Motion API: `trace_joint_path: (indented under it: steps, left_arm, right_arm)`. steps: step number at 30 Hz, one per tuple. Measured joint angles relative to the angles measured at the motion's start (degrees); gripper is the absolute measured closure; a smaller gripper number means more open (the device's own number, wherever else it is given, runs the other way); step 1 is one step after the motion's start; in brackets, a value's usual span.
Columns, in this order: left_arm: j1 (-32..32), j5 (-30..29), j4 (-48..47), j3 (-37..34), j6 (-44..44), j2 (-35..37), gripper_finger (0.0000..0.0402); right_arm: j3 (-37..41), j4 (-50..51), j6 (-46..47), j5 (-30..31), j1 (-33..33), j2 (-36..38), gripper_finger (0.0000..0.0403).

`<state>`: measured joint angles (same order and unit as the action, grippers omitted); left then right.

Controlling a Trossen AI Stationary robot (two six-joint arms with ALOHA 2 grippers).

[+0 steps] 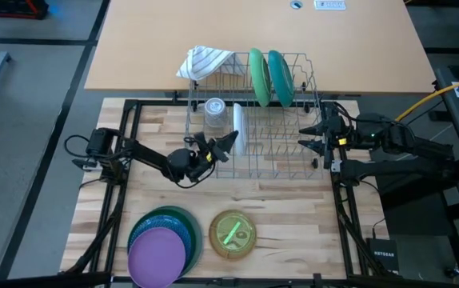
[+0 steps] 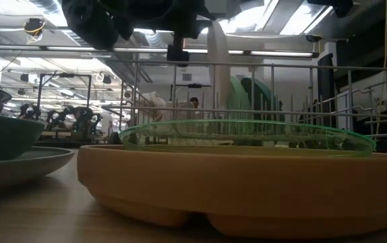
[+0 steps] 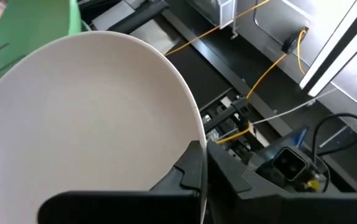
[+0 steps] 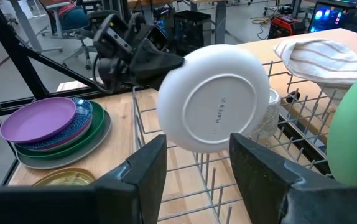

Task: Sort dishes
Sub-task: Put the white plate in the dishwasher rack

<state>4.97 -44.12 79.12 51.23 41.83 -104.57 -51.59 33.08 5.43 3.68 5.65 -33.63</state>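
Observation:
A wire dish rack stands at the table's far middle. A green plate and a teal plate stand on edge in its far part. My left gripper is shut on a white plate held upright just above the rack. This white plate shows its underside in the right wrist view. My right gripper is open and waits at the rack's right side. A stack with a purple plate on top lies at the near edge. Beside it, a tan plate carries a small clear green plate. My left gripper pinches the white plate's rim between its two fingers, one on each face. The hold is on the rim's upper part, on the near side. The fingers come about level from the table's left. The plate is upright, its lower edge still above the rack's wires.
A striped white cloth hangs over the rack's far left corner, and a small clear glass stands in the rack beside the white plate. Bare wood lies between the rack and the near plates. A second table adjoins the far edge.

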Motion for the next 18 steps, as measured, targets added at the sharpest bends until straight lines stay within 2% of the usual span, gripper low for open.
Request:
trace_joint_path:
  steps: [10, 18]
  left_arm:
    - [-1.9, 0.0, -3.1, -1.1, 5.9, 0.0, 0.0402]
    - [-2.0, 0.0, -15.4, -1.1, 14.4, 0.0, 0.0402]
  right_arm:
    - [0.0, 0.0, 0.0, 0.0, 0.0, 0.0, 0.0224]
    - [0.0, 0.0, 0.1, 0.0, 0.0, 0.0, 0.0224]
